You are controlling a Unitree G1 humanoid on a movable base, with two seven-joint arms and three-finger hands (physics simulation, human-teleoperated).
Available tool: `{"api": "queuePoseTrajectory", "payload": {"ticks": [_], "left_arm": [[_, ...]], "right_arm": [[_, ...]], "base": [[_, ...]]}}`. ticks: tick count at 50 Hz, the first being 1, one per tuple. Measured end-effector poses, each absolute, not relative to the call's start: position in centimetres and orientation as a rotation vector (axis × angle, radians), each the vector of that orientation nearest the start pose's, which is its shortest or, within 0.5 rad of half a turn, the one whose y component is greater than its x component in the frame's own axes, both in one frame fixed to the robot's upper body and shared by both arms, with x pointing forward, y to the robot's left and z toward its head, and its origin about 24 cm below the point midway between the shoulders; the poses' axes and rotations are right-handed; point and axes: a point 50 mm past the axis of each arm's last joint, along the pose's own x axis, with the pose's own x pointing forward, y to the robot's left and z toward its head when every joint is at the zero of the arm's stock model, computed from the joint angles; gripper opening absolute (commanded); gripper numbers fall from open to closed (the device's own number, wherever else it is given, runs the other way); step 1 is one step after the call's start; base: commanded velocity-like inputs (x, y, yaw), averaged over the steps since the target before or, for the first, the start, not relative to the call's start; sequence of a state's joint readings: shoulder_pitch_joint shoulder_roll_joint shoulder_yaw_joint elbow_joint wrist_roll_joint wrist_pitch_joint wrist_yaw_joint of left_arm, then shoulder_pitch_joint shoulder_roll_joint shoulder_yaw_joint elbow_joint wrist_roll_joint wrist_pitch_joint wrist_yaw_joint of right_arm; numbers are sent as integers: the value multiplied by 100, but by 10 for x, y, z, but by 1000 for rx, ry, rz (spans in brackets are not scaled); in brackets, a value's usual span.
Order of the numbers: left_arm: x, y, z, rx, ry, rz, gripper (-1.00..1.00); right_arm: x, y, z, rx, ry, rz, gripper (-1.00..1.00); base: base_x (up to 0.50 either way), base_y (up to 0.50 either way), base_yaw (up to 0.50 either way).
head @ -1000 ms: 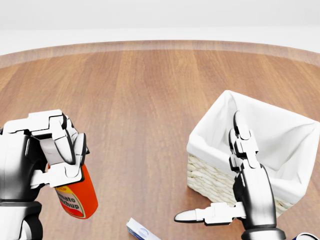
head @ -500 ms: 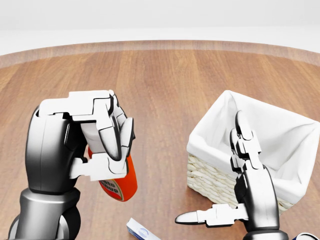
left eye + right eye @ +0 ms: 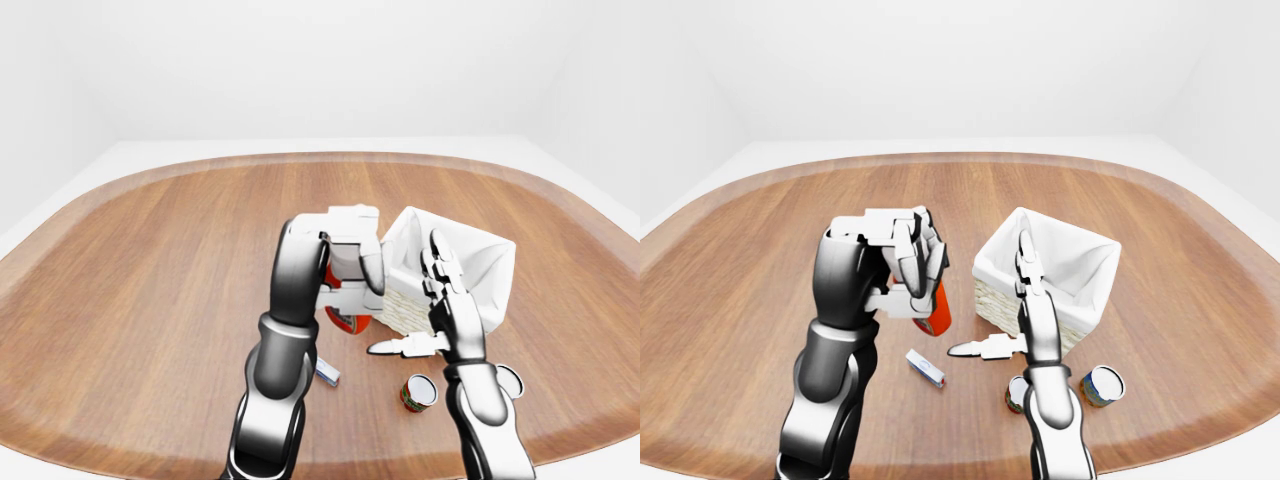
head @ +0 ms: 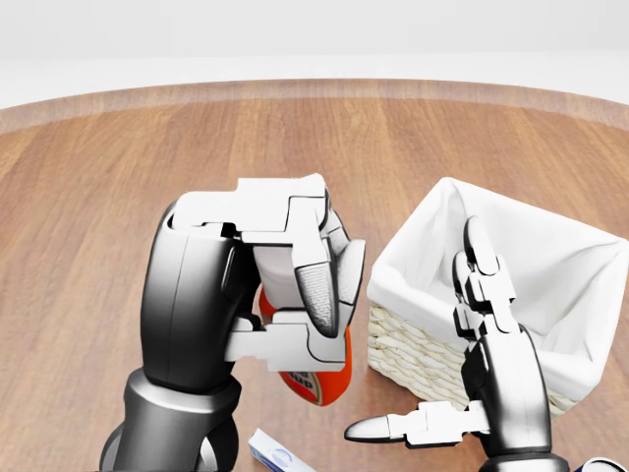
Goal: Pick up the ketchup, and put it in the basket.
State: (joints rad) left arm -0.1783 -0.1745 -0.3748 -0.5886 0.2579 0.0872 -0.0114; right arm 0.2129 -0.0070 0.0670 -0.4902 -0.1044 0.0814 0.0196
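Note:
My left hand (image 4: pixel 295 305) is shut on the red ketchup bottle (image 4: pixel 319 379), holding it above the wooden table (image 4: pixel 246 177), just left of the basket. The bottle hangs tilted, its label end down, mostly hidden by my fingers. The wicker basket (image 4: pixel 423 359) with a white cloth lining (image 4: pixel 531 265) stands at the right of the head view. My right hand (image 4: pixel 432 374) is open and empty, fingers upright against the basket's near left side, thumb pointing left.
A small white and blue box (image 3: pixel 925 368) lies on the table below the ketchup. Two cans (image 3: pixel 1102 385) stand near the basket at the lower right in the right-eye view, one (image 3: pixel 1017 393) partly behind my right arm.
My left hand has carried the ketchup bottle rightward and a little up, from the lower left of the head view to just beside the basket. My right hand has stayed put.

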Motion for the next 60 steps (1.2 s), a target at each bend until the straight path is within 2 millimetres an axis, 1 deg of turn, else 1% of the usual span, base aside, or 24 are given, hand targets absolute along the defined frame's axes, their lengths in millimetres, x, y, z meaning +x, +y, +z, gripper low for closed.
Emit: {"api": "queuePoseTrajectory", "payload": {"ticks": [12,28,45,60], "left_arm": [[210,28,212,-47,-705,-344,-95],[204,14,212,-26,-712,-367,-95],[200,10,213,-13,-718,-361,-95],[206,9,213,-41,-699,-330,-95]], "right_arm": [[207,-148,101,-104,-201,7,100],[206,-150,100,-113,-194,20,100],[204,-152,101,-124,-195,28,100],[202,-154,103,-124,-200,23,100]], "base": [[0,0,0],[0,0,0],[0,0,0],[0,0,0]]}}
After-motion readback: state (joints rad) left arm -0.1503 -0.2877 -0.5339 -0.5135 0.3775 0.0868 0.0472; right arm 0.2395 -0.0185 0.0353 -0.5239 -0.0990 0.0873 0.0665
